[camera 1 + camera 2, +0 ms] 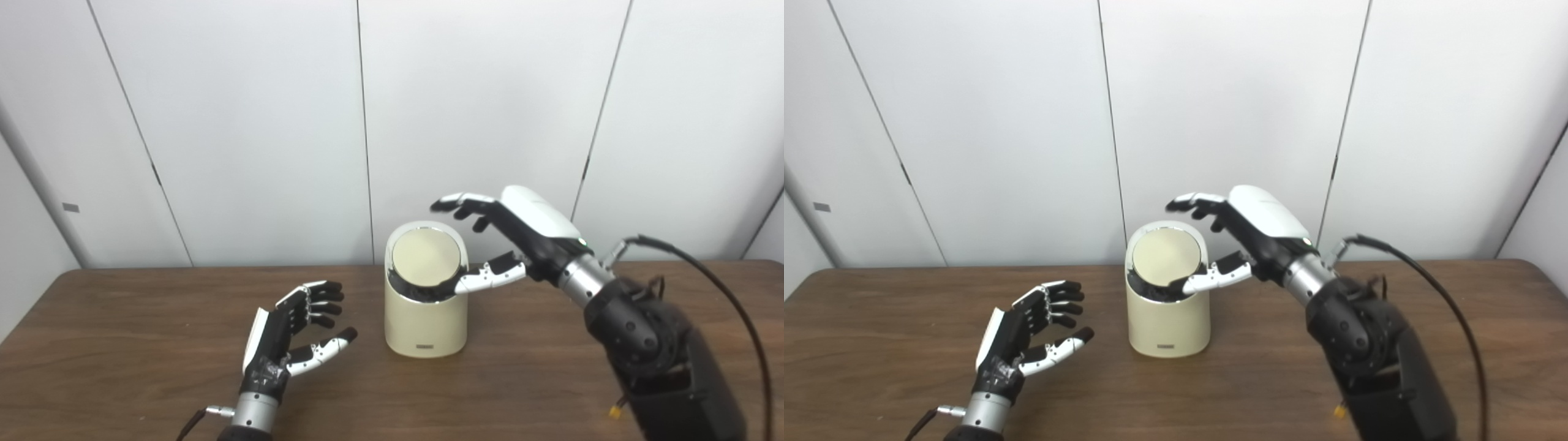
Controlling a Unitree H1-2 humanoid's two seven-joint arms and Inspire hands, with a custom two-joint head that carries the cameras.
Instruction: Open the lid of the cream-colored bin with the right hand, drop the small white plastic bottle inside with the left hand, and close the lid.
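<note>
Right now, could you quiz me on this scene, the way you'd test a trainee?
1. True or false: the lid of the cream-colored bin is wide open.
2. Which hand is at the lid: A) left hand, B) right hand?
3. Fill in: the left hand holds ____.

Key:
1. False; the lid sits in the bin's top.
2. B; its thumb rests at the lid's edge, its fingers arched above.
3. Nothing; it is open over the table, and no bottle is in view.

Right hand [1240, 236] beside bin lid [1165, 257]
</note>
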